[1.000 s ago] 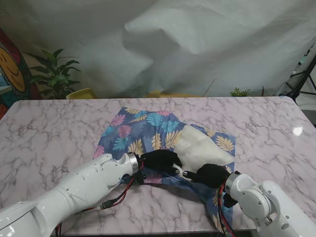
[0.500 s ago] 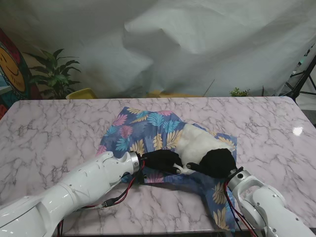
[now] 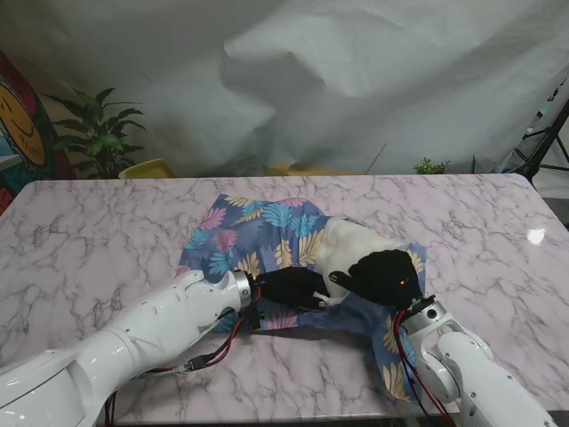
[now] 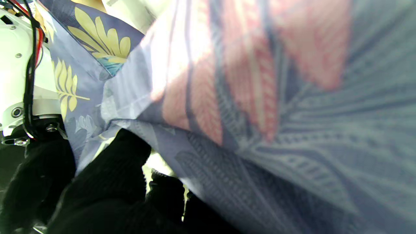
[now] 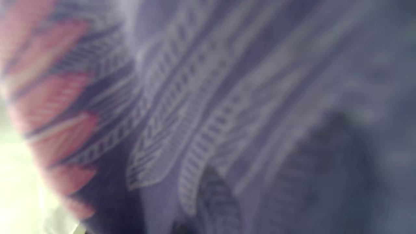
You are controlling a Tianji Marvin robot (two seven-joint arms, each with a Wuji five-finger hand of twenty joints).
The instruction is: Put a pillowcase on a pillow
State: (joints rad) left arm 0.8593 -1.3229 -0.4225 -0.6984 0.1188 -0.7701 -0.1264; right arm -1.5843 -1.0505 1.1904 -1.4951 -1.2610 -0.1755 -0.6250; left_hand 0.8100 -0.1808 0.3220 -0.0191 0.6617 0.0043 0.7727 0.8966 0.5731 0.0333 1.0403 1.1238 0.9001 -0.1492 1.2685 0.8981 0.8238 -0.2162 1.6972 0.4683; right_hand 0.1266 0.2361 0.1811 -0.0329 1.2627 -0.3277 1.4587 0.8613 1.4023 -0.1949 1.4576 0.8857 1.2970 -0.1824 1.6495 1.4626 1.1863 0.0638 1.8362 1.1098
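A blue leaf-print pillowcase (image 3: 258,233) lies mid-table. The white pillow (image 3: 348,247) sticks out of its open right side. My left hand (image 3: 289,286), in a black glove, is partly open at the pillowcase's near edge. The left wrist view shows its fingers (image 4: 113,182) by the pillowcase (image 4: 260,97). My right hand (image 3: 384,276), also gloved, is closed on the pillow's near right end, raised a little off the table. A flap of pillowcase hangs beneath it. Blurred pillowcase fabric (image 5: 208,113) fills the right wrist view, and the fingers are hidden there.
The marble table (image 3: 107,231) runs wide on both sides. A potted plant (image 3: 98,133) and a yellow object (image 3: 147,167) stand behind the far left edge. A tripod leg (image 3: 544,147) is at the far right, with a white sheet (image 3: 356,80) as backdrop.
My right hand has moved farther from me and up, pushing the pillow's end toward the pillowcase. The pillow has bunched up. The left hand has barely moved.
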